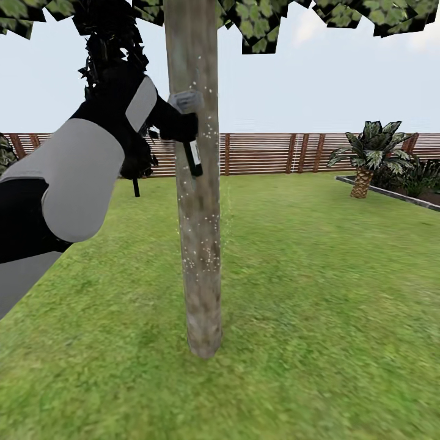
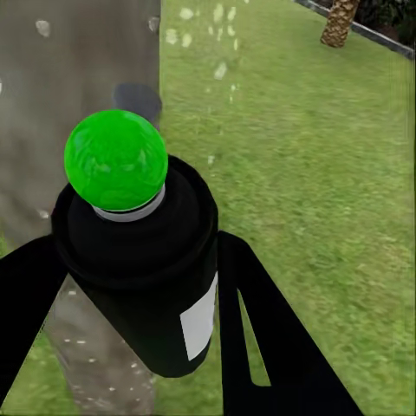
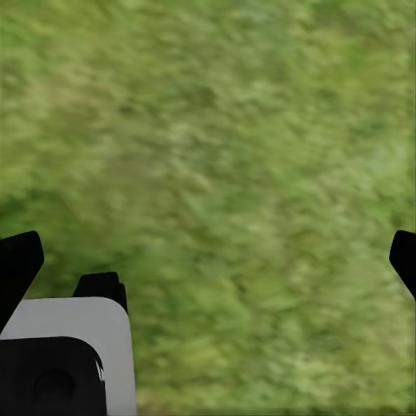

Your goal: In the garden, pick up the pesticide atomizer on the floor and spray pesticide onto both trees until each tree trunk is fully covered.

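The pesticide atomizer, a black bottle with a white label, has a green round top in the left wrist view. My left gripper is shut on it, one black finger on each side. From the head camera, the left gripper is raised against the tree trunk, with the atomizer hanging just below it. White spray specks dot the grey-brown bark, and the tree trunk stands right behind the bottle's top. My right gripper is open over bare grass floor.
Leaf canopy hangs overhead. A brown slat fence closes the lawn at the back. A low palm-like plant stands in front of an edged bed at the right. Open grass lies around the trunk.
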You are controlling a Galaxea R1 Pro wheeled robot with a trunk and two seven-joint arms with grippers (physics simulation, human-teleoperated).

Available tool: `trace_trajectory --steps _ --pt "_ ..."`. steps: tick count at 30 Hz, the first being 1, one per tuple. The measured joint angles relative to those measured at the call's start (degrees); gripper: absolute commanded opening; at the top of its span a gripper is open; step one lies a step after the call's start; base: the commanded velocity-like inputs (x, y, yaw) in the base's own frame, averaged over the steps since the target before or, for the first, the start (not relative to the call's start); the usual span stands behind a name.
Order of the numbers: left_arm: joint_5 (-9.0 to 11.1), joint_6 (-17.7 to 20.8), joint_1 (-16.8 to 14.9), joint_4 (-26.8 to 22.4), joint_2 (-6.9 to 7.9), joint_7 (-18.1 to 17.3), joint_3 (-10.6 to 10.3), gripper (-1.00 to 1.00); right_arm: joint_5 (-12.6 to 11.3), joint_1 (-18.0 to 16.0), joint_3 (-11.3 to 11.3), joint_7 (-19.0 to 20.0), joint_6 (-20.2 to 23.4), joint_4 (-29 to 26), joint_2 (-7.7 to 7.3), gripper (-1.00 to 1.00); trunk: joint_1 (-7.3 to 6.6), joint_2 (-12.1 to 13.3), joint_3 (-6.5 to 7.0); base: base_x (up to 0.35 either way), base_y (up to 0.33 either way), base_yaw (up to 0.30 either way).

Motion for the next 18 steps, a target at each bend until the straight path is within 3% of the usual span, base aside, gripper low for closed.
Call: trace_trajectory --steps 4,11,18 --pt "-0.04 0.1 0.0 -4.34 0.06 -0.03 -0.01 -1.0 0.01 0.0 0.01 0.0 0.0 0.01 0.0 1.0 0.0 0.0 0.0 0.0 0.0 0.0" --pt "-0.16 0.08 0.01 -4.91 0.29 -0.01 0.33 -1.0 0.02 0.0 0.01 0.0 0.0 0.02 0.0 1.0 0.0 0.01 -0.01 0.0 0.0 0.0" --pt "-0.16 -0.11 0.03 1.81 0.97 0.22 0.36 -1.0 0.0 0.0 0.02 0.0 0.0 0.04 0.0 1.0 0.01 0.02 -0.01 0.0 0.0 0.0"
